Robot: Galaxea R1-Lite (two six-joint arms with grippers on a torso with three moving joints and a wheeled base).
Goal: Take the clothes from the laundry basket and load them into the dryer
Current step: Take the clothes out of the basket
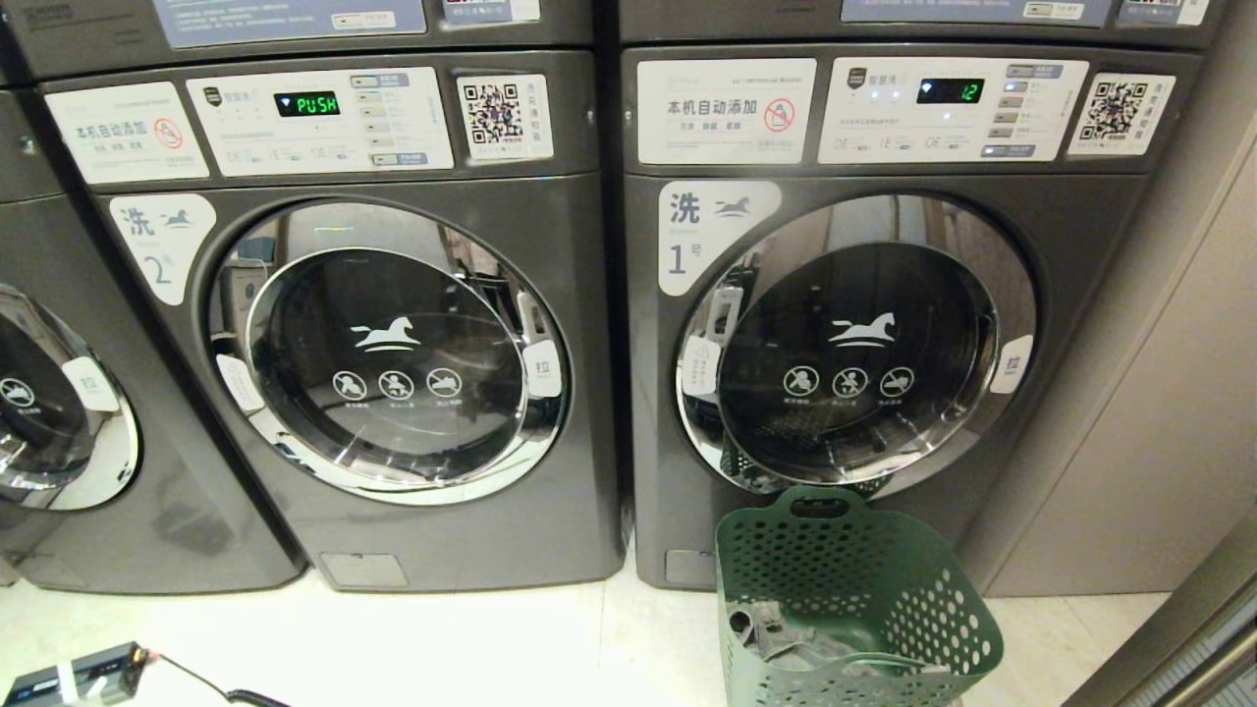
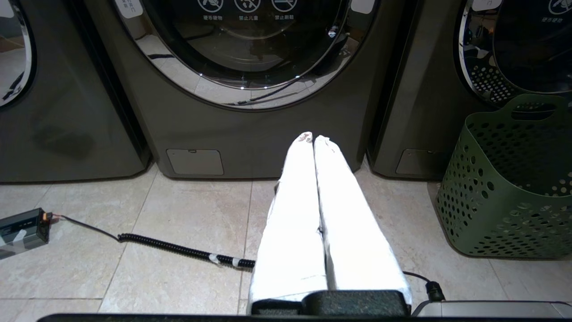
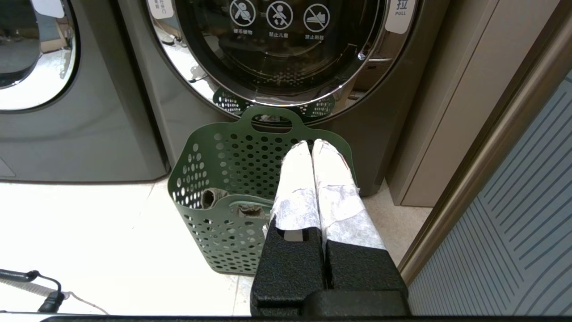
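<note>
While its handles stand upright, the green basket (image 1: 854,599) faces the dryer (image 1: 864,344).

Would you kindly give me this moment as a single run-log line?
left gripper: shut, empty | right gripper: shut, empty | laundry basket: before right machine, grey clothes inside | door: closed

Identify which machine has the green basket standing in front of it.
The machine marked 1, rightmost of the row. The basket stands below its door, and its display reads 12, whereas machine 2 shows PUSH.
</note>
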